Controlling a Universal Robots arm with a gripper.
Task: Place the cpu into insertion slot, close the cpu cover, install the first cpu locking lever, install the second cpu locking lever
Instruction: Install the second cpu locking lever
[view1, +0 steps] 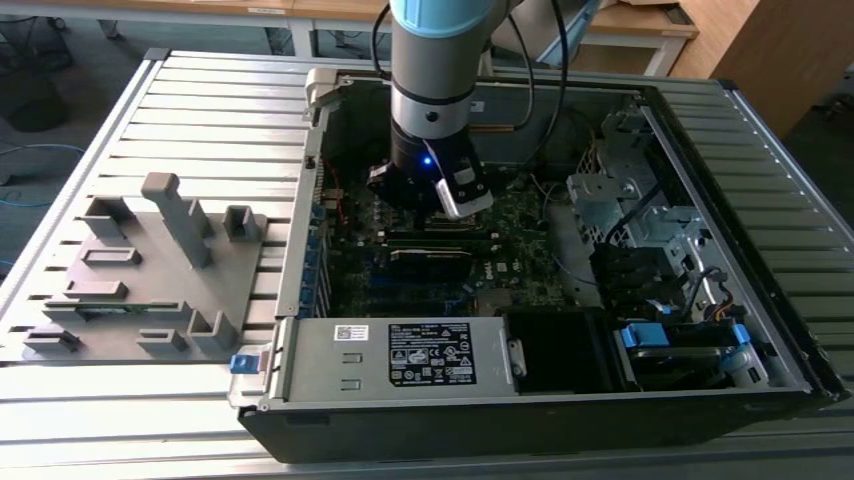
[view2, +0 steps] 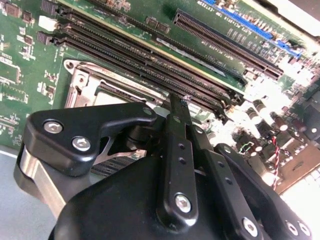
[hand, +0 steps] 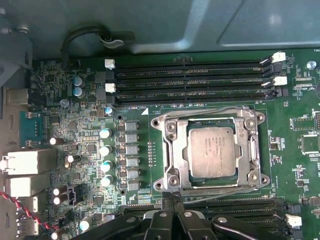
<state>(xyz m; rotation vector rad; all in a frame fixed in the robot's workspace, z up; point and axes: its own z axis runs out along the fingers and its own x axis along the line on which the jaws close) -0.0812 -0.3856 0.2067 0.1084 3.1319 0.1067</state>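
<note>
In the first wrist view, the gripper (hand: 172, 200) sits nearest the camera, its black fingers pressed together with no gap between them and nothing held; the tips hover just beside the near edge of the insertion slot (hand: 172, 150). In the second wrist view the same closed fingers (view2: 176, 117) point down at the socket's metal rim.

Just beyond the fingertips, the cpu (hand: 212, 151) already lies flat inside the insertion slot, its dull silver-grey top showing. The cpu cover (hand: 247, 142) appears lowered around it, framing the chip, with thin wire levers running along the near and far sides of the slot. Whether those levers are latched cannot be told.

Beyond the slot run long black memory slots (hand: 190, 80), then the grey case wall (hand: 200, 25).

The chip looks light, rigid and fragile, best touched only at its edges. The cover is thin stiff metal; the levers are springy wire, likely best pushed near their free ends.

In the exterior view, the arm (view1: 434, 120) reaches down into the open computer case (view1: 747, 330).
</note>
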